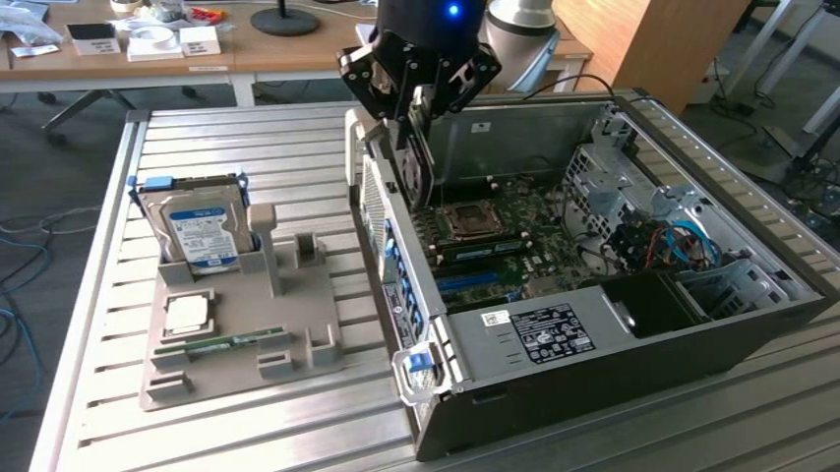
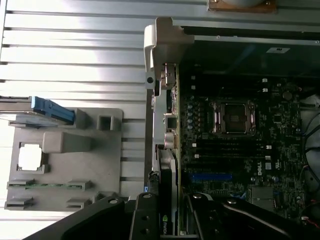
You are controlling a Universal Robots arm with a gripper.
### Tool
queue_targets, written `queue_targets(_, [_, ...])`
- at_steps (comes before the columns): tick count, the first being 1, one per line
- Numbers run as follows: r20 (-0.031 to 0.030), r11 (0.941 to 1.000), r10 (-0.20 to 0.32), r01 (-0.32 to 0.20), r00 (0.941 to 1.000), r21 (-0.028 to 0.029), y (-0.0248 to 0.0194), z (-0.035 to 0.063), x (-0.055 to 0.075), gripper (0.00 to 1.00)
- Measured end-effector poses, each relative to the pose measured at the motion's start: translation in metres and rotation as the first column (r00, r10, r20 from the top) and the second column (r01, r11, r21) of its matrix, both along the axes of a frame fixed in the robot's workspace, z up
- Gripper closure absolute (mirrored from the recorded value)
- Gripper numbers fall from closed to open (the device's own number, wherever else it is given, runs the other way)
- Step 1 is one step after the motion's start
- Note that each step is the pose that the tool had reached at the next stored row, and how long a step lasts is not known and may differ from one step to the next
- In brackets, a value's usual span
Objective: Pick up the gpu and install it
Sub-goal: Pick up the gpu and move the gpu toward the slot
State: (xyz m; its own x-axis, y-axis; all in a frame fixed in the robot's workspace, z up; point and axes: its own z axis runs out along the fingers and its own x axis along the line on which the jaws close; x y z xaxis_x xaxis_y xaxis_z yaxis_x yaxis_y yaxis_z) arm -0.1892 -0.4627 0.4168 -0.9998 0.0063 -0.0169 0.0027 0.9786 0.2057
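Our tool (image 1: 420,98) pinches the gpu (image 1: 420,157) between its fingers, gripping the card's upper end. The card hangs down from the tool edge-on, and we judge its long axis near vertical. It sits at the rear side of the open case (image 1: 565,383), above the motherboard (image 1: 512,226), which spreads toward the exterior view's right. The blue slot (image 1: 473,283) lies lower, apart from the card. The case rests on a slatted metal tabletop (image 1: 223,138) beside a grey tray (image 1: 236,374). Cluttered desks (image 1: 132,64) stand behind.
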Motion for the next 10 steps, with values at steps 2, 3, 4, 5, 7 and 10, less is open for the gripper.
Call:
queue_targets(2, [0.0001, 0.9999, 0.0, 0.0, 1.0, 0.0117, 0.0001, 0.0, 0.0, 0.73])
queue_targets(3, [0.0003, 0.9999, 0.0, 0.0, 1.0, 0.0139, 0.0001, 0.0, -0.0001, 0.73])
queue_targets(4, [0.0002, 0.9999, 0.0, 0.0, 1.0, 0.0138, 0.0001, 0.0, -0.0001, 0.73])
queue_targets(5, [0.0002, 0.9999, 0.0, 0.0, 1.0, 0.0113, 0.0001, 0.0, 0.0, 0.73])
queue_targets(7, [-0.0006, 1.0, 0.0, 0.0, 1.0, -0.0073, 0.0001, 0.0, 0.0001, 0.73])
queue_targets(10, [-0.0036, 0.9992, 0.0, 0.0, 1.0, -0.0397, 0.0001, -0.0001, 0.0004, 0.73])
